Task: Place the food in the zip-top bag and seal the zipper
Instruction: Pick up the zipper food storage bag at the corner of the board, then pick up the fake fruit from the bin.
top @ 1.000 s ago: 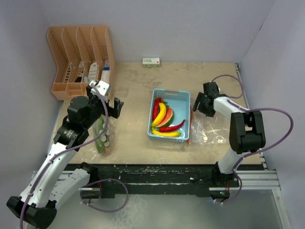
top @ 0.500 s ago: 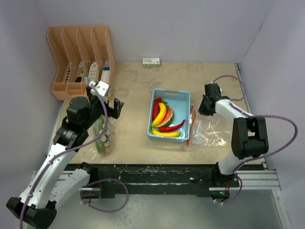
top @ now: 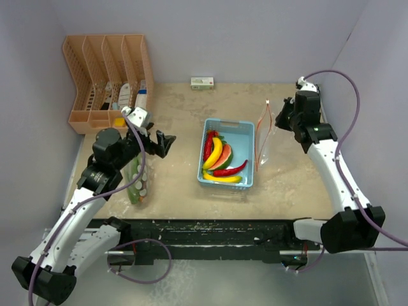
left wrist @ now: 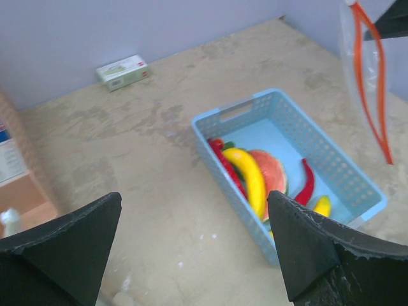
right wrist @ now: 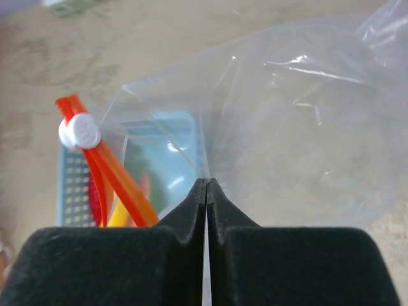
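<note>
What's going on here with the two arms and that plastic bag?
The right fingers are pinched shut on the clear bag near its orange zipper, holding it up so it hangs to the right of the blue basket. The food lies in the basket; the bag looks empty so far. The left fingers are wide open and hold nothing, hovering left of the basket.

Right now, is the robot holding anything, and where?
Right jaws pinch the clear plastic zip-top bag by its film beside the orange zipper; left jaws hold nothing.
</note>
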Robot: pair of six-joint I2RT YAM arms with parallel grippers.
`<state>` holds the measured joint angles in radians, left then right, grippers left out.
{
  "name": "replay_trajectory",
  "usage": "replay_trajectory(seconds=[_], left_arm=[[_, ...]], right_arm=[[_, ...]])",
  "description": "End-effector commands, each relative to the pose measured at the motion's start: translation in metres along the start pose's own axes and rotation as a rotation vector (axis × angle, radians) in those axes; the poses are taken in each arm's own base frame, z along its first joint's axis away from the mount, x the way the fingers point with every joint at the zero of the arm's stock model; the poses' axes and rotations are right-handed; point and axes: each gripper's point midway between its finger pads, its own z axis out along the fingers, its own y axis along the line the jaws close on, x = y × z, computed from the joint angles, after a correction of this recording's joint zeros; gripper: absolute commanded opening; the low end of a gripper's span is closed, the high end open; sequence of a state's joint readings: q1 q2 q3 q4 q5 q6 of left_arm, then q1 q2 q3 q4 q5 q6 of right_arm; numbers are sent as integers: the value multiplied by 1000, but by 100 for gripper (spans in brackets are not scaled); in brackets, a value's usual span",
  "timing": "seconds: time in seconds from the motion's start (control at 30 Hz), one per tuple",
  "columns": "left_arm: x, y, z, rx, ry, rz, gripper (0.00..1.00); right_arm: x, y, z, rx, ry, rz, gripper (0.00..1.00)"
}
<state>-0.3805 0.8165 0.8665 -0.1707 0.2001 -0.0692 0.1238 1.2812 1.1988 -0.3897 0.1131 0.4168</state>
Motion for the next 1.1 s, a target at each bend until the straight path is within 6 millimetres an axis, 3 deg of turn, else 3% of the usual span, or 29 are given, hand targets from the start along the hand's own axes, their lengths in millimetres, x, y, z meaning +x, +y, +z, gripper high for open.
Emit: replay_trajectory(seconds=[0.0, 0.1, 0.17, 0.23, 0.43, 0.73, 0.87, 1.07], left_arm=[[-44, -40, 7, 230, -213, -64, 99], [-59, -64, 10, 387, -298, -107, 99], [-65, -77, 16, 484, -314, -140, 91], [-69, -82, 25, 528, -312, -198, 86], [-82, -96, 36, 585, -367, -239, 86], [-60, -119, 71, 607, -313, -292, 82], [-37, -113, 95, 546, -263, -337, 80], [-25, -116, 115, 562, -256, -401, 76]], right_arm=[[-30, 48, -39, -212, -59, -59, 0], [-37, 78, -51, -300, -79, -71, 0], [-38, 98, -55, -349, -83, -75, 0], [-36, 117, -54, -393, -75, -75, 0], [-39, 154, -49, -479, -80, -64, 0], [-38, 192, -48, -553, -75, -75, 0], [-37, 203, -53, -580, -78, -81, 0], [-37, 208, -62, -599, -81, -88, 0]])
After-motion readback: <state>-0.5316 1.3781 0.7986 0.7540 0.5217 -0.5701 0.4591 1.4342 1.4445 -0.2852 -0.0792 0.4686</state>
